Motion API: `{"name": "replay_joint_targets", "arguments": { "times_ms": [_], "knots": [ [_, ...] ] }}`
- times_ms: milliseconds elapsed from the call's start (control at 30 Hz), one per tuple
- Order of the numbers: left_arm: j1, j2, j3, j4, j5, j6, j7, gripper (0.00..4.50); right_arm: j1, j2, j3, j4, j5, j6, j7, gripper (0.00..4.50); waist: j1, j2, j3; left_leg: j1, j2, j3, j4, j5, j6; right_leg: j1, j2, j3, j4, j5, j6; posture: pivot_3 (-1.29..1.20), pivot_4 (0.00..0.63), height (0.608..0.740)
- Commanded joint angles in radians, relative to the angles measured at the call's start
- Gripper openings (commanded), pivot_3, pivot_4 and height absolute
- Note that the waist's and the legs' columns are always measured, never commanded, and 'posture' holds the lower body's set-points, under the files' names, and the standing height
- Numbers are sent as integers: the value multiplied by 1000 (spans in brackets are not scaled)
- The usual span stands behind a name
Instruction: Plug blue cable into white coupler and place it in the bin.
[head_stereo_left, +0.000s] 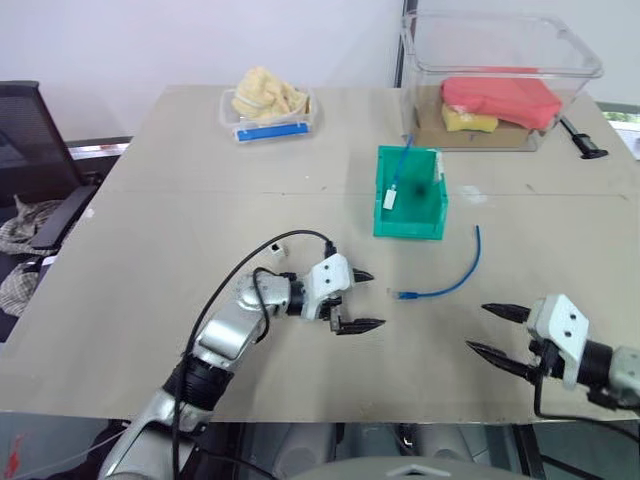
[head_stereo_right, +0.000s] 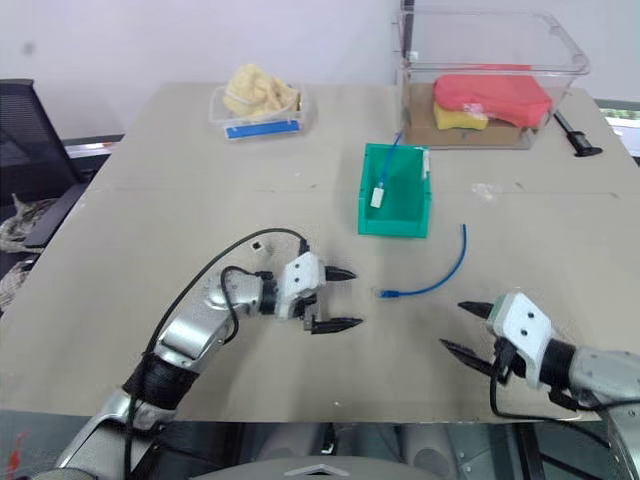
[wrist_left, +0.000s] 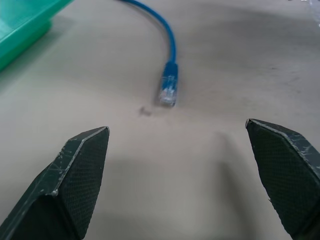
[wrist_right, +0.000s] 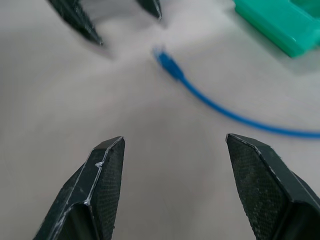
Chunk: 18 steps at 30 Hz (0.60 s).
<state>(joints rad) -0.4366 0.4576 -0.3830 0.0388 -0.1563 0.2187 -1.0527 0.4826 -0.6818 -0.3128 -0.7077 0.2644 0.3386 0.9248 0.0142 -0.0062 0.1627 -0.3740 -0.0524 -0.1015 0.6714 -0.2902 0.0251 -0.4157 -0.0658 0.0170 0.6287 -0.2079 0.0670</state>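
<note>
The blue cable (head_stereo_left: 455, 278) lies in an arc on the table, right of the green bin (head_stereo_left: 408, 228). Its clear plug (head_stereo_left: 402, 295) points at my left gripper (head_stereo_left: 377, 298), which stands open a short way to its left. In the left wrist view the plug (wrist_left: 168, 92) lies just ahead of the spread fingers. My right gripper (head_stereo_left: 477, 328) is open near the table's front edge, below the cable's arc and apart from it. A tiny white cube, the white coupler (head_stereo_left: 277, 250), rests on the table behind my left forearm. Inside the bin lies a straighter blue cord with a white block (head_stereo_left: 390, 198).
A large clear tub (head_stereo_left: 500, 60) holding red and yellow items stands at the back right, with a black tool (head_stereo_left: 583, 140) beside it. A small clear tray (head_stereo_left: 268, 125) with a blue strip sits at the back centre. A black chair (head_stereo_left: 30, 150) stands left of the table.
</note>
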Motion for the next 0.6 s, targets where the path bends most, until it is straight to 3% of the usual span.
{"name": "replay_joint_targets", "arguments": {
  "times_ms": [33,100,200,467,533,600],
  "knots": [
    [-89,-39,-37,55,50,-15,-7,4500,42,18,-43,-85,-12,-70,-36,3106,0,0,0,1,0,0,0,0,0,1,0,0,0,0,0,0,150,739],
    [-110,-50,-44,83,61,-17,-15,4500,55,21,-44,-100,-7,-74,-46,3106,-9,-1,0,5,0,2,0,0,0,4,1,2,0,0,1,0,150,739],
    [-130,-55,-65,102,74,-12,-46,3630,72,26,-42,-115,-16,-78,-68,3142,-14,-1,0,8,1,4,-1,0,0,5,1,4,0,0,1,0,150,739],
    [-130,-23,-96,89,97,-7,-116,199,92,52,-33,-169,56,24,-129,3142,-8,-1,0,8,2,3,-1,0,0,5,1,4,0,0,0,0,150,739],
    [-133,-26,-96,93,101,-12,-117,49,77,63,-37,-163,74,43,-152,3142,-5,-1,0,8,2,3,-1,0,0,5,1,4,0,0,0,0,150,739],
    [-135,-30,-91,90,98,-14,-118,0,63,73,-36,-161,86,53,-170,4010,-5,-1,0,8,2,3,-1,0,0,5,1,4,0,0,0,0,150,739]
  ]
}}
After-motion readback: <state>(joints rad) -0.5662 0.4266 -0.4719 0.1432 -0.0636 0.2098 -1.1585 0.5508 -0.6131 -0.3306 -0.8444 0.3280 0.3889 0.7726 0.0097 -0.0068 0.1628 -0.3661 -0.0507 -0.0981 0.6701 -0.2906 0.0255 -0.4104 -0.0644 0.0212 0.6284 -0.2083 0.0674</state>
